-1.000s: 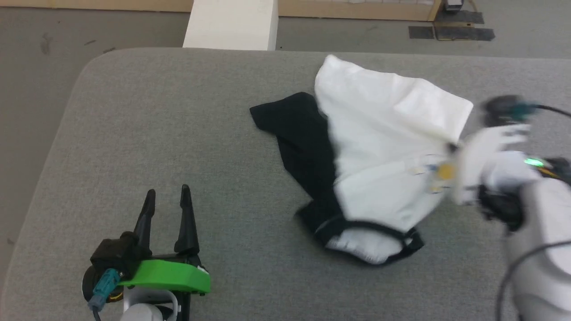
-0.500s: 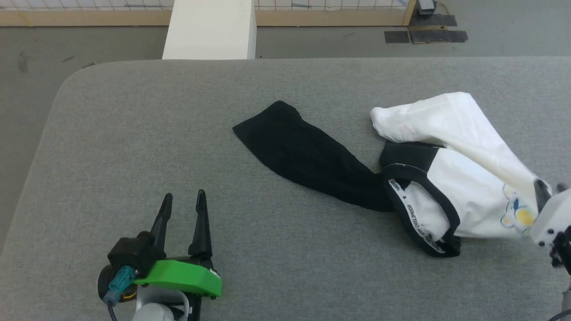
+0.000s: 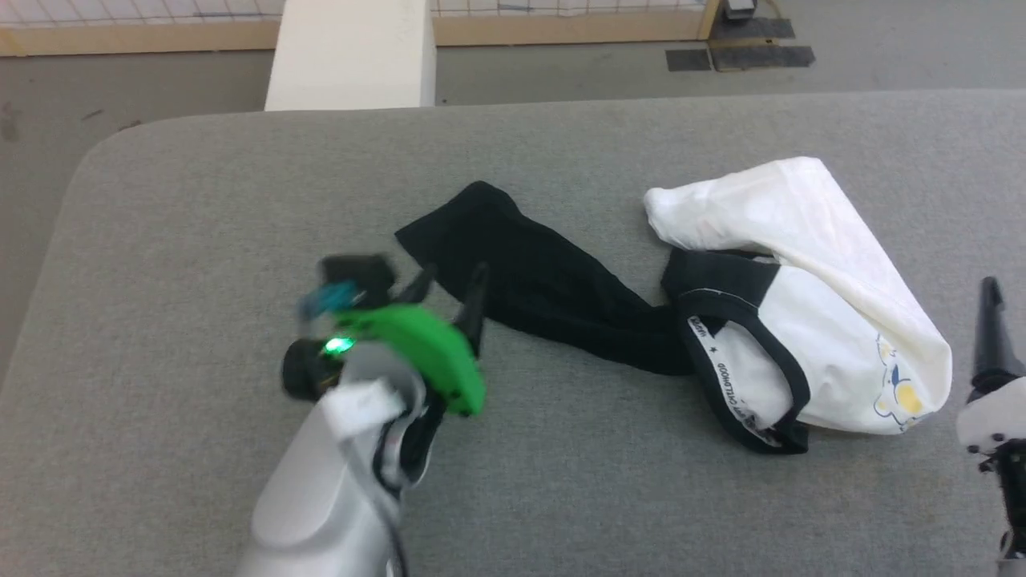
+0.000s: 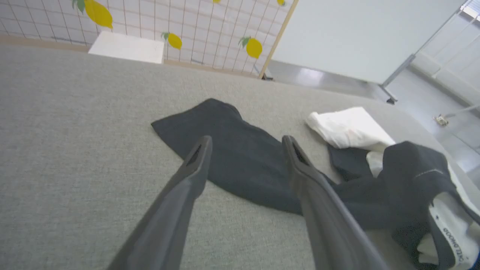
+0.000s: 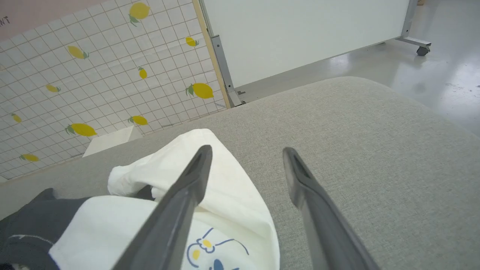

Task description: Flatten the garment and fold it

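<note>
The left gripper [image 3: 450,279] has left the table's [image 3: 184,240] near-left corner, where it sat a second ago, and now hangs at the cuff end of the black sleeve [image 3: 553,282]. It is smeared by motion in the head view. The left wrist view shows its fingers [image 4: 195,165] spread wide with the sleeve between and beyond them, though I cannot tell if the tips touch cloth. The shirt [image 3: 809,232] lies right of centre on the table. Its sleeve stretches left, and the white body is bunched with a lettered black trim [image 3: 725,377] looped along its near side. A second ago the body was spread wide and blurred. Since half a second ago its heap looks unchanged, apart from a small camera shift. The right gripper [image 5: 247,150] then pinched the cloth by the cartoon print [image 3: 902,393]. It has now let go, and its fingers stand wide apart with nothing between them, just right of the shirt. One finger [image 3: 991,320] shows in the head view, and the rest is cut off by the right edge. The second sleeve is hidden in the folds, the print is partly wrapped under the hem, and the trim lettering is too small to read.
</note>
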